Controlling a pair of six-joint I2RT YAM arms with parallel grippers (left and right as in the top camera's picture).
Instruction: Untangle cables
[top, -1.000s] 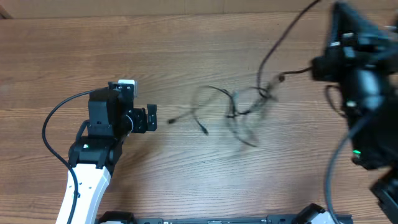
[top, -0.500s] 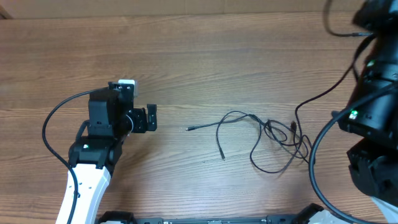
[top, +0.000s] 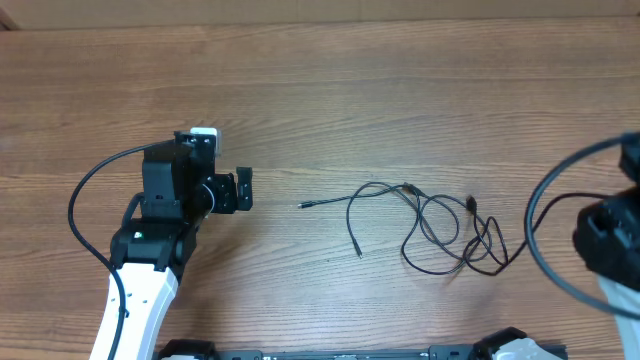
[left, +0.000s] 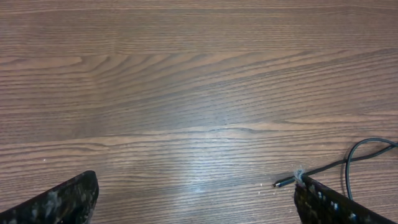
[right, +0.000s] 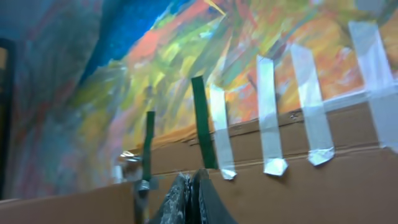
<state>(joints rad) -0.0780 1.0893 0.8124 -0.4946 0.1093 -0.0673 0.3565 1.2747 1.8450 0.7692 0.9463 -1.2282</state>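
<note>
Surface notes for you
Your table (top: 400, 90) is grained wood with a soft sheen; cables (top: 430, 225) black, matt; left gripper (left: 196, 186) pads (left: 62, 199) scuffed black; cardboard (right: 311, 193) matt, tape (right: 267, 112) smooth

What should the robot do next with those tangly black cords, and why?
Probably slide the left claw toward the loose plug tip and pinch it. The claw is open and empty, that tip sticks out nearest it, and the cables lie in a loose tangle beyond.
</note>
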